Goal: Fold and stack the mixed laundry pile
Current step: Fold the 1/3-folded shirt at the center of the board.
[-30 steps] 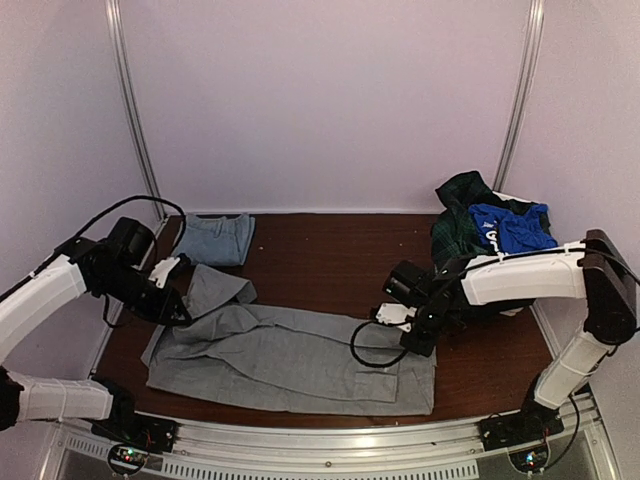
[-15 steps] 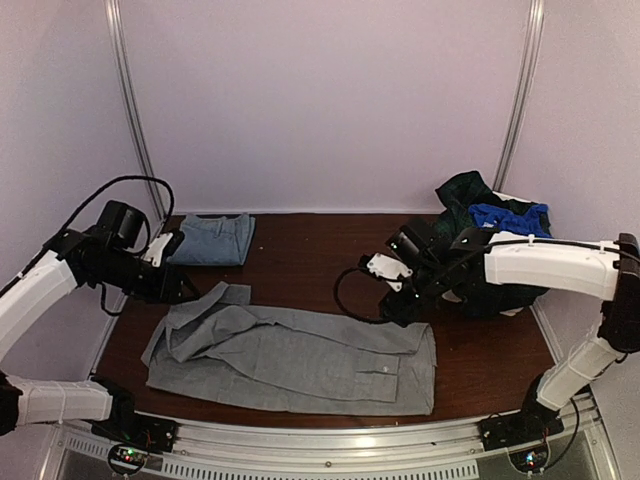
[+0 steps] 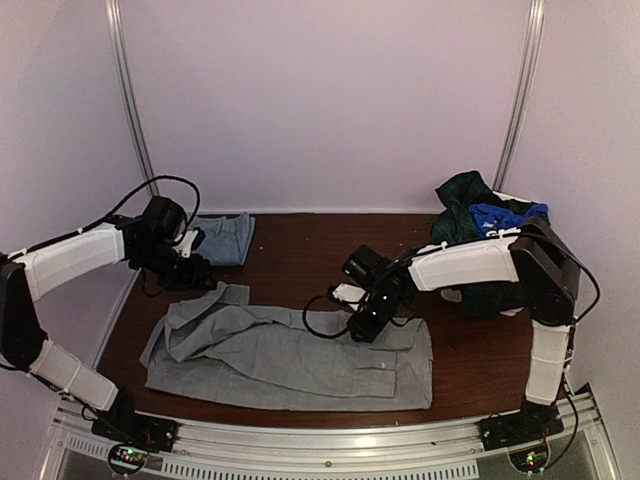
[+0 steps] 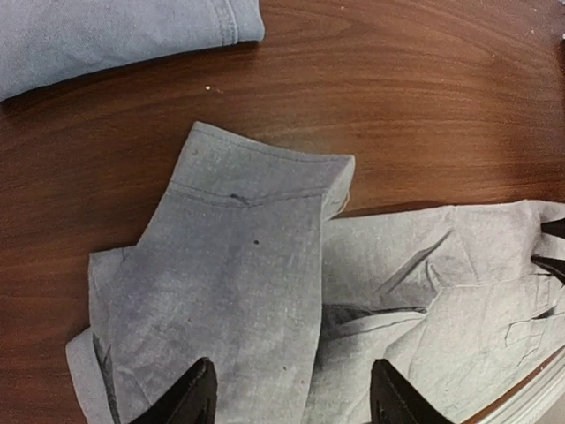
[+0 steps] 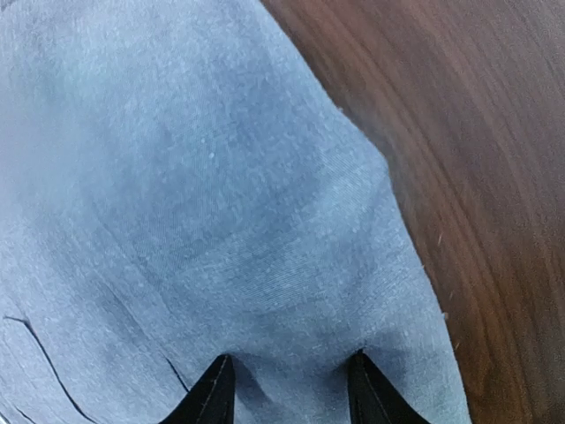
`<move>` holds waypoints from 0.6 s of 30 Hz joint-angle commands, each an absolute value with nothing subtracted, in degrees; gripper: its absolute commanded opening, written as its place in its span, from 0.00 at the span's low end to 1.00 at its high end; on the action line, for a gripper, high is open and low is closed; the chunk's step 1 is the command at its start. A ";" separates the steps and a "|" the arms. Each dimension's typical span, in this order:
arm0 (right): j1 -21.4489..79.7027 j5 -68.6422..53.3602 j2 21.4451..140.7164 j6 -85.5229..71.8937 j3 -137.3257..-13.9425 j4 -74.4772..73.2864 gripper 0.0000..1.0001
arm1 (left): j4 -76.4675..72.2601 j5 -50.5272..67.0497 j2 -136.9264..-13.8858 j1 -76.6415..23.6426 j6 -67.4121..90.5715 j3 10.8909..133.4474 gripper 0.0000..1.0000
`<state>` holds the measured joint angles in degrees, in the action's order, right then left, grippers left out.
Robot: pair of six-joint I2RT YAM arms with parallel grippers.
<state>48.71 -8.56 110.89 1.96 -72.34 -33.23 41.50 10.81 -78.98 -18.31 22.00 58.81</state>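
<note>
A grey garment (image 3: 290, 350) lies spread across the front of the table, with a flap (image 4: 229, 283) folded over at its left end. My left gripper (image 3: 195, 272) hovers open above that flap, its jaws (image 4: 291, 393) wide apart and empty. My right gripper (image 3: 362, 325) is toward the right end of the garment's far edge. Its fingers stand apart with their tips (image 5: 290, 382) down on the flat grey cloth (image 5: 221, 177), so it is partly open. The mixed laundry pile (image 3: 480, 240), dark plaid with a bright blue piece on top, sits at the back right corner.
A small folded blue-grey stack (image 3: 215, 238) lies at the back left, just behind my left gripper; its edge (image 4: 115, 35) shows in the left wrist view. Bare brown table (image 3: 320, 250) runs between the stack and the pile. Walls close in on three sides.
Both grippers have opened and let go of the grey garment. The left arm drew back toward the folded stack. The right arm swung left onto the garment's far edge.
</note>
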 commanded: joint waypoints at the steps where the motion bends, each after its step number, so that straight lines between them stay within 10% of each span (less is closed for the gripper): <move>1: 47.47 -9.47 117.91 4.15 -79.81 -32.22 0.44 | 36.51 9.29 -83.12 -18.10 17.03 62.46 0.62; 18: 41.16 -10.81 122.38 6.89 -94.77 -36.00 0.48 | 40.48 -0.87 -100.58 -18.72 12.09 73.04 0.61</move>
<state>41.21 -10.66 126.43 6.20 -96.03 -35.24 39.20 3.22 -98.70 -18.48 13.06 70.94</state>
